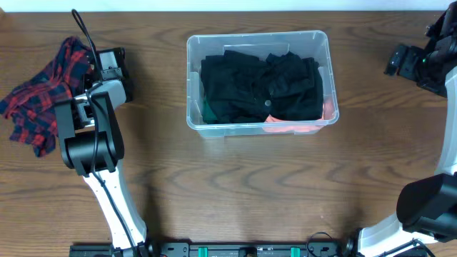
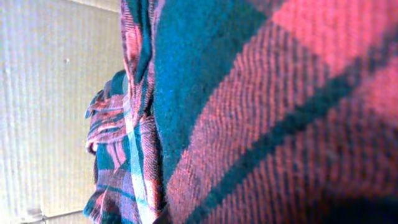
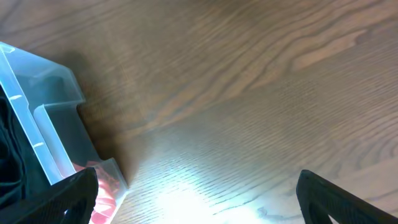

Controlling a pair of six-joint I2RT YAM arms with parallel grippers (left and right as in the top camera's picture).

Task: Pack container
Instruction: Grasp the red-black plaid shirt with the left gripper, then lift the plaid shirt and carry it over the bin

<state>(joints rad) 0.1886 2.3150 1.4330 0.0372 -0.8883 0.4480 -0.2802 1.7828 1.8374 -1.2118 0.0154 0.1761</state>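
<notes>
The container is a clear plastic bin at the table's middle back. It holds a black garment, with a pink item and a bit of green under it. Its corner shows at the left of the right wrist view. A red and blue plaid cloth lies at the far left. My left gripper is at the cloth's right edge and seems shut on it. The plaid cloth fills the left wrist view and hides the fingers. My right gripper is open and empty over bare table at the far right.
The left arm's base and links stand just right of the plaid cloth. The right arm runs along the table's right edge. Bare wooden table lies in front of the bin.
</notes>
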